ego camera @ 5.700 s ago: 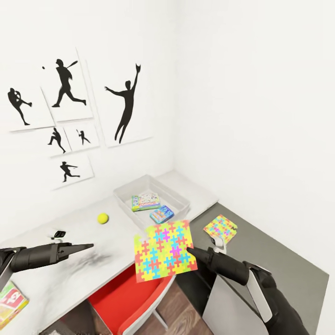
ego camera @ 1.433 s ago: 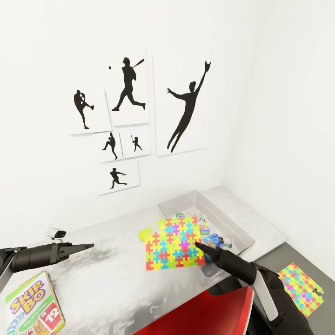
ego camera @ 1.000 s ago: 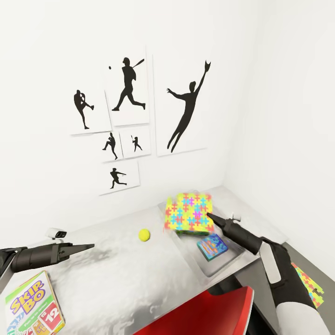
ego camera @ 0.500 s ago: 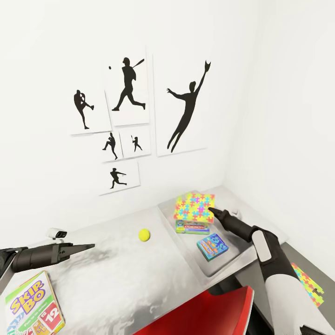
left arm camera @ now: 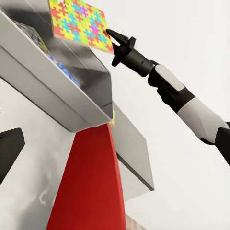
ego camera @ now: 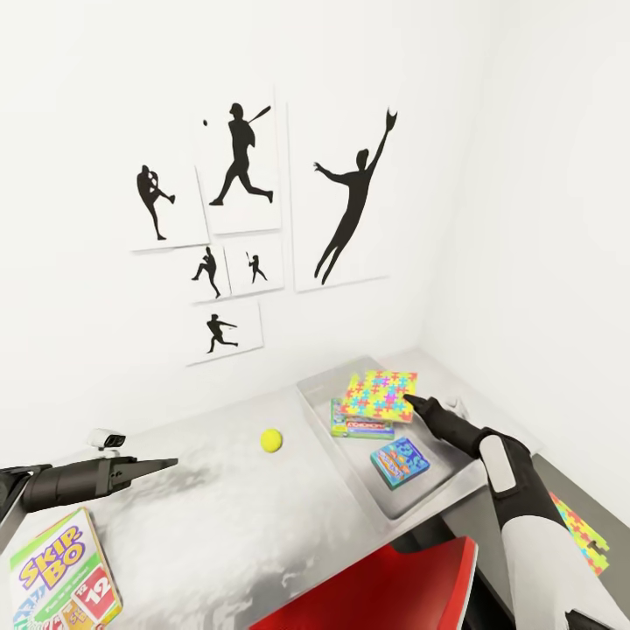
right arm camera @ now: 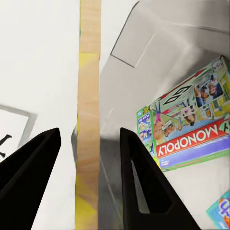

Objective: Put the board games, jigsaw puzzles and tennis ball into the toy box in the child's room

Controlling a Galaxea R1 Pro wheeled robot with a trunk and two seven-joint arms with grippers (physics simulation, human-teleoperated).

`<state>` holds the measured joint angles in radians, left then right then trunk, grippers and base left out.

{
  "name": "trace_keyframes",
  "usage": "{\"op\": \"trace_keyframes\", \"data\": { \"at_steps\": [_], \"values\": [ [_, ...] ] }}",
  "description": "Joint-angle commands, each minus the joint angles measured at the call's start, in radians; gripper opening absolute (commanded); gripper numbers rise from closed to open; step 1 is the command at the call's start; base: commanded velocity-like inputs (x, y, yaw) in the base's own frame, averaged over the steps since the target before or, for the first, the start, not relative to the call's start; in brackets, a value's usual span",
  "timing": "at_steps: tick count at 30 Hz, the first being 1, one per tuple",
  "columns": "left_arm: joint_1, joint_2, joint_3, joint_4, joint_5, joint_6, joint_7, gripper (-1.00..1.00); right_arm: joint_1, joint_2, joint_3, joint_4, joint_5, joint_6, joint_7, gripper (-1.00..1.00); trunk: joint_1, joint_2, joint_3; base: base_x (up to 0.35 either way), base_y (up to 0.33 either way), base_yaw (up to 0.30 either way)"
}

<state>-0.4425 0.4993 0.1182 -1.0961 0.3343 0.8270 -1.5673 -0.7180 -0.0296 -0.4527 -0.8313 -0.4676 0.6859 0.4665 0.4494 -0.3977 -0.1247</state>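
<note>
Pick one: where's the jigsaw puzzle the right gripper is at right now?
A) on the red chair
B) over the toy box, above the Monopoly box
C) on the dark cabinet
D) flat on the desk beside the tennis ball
B: the jigsaw puzzle sits at the right gripper tips over the toy box, partly covering the Monopoly box.

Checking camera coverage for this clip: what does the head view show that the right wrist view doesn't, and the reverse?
Head view: the ball, the SKIP-BO box, the left end effector and a second puzzle.

Right wrist view: the puzzle edge-on between the fingers of the right end effector, with space on both sides, and the MONOPOLY lettering on the green game.

Both: that puzzle, the green game, the blue game and the toy box.
</note>
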Motion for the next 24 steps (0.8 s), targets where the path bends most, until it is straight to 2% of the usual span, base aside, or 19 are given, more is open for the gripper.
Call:
{"op": "trace_keyframes", "data": {
  "at_steps": [1,10,24],
  "values": [
    [-0.001,0.001,0.000,0.000,0.000,0.011,-0.004,1.00,-0.001,0.000,-0.005,0.000,-0.005,0.004,-0.013,-1.00,0.001,-0.002,-0.004,0.000,0.000,0.000],
    [-0.001,0.001,0.001,0.000,0.000,0.011,-0.004,1.00,-0.001,0.002,-0.007,0.013,-0.007,-0.047,-0.072,-1.00,0.001,-0.002,-0.018,0.000,0.000,0.000],
    [-0.001,0.001,0.000,0.000,0.000,0.011,-0.004,1.00,-0.005,0.002,-0.005,0.017,-0.006,-0.058,-0.083,-1.00,0.001,-0.002,-0.041,0.000,0.000,0.000]
  ]
}}
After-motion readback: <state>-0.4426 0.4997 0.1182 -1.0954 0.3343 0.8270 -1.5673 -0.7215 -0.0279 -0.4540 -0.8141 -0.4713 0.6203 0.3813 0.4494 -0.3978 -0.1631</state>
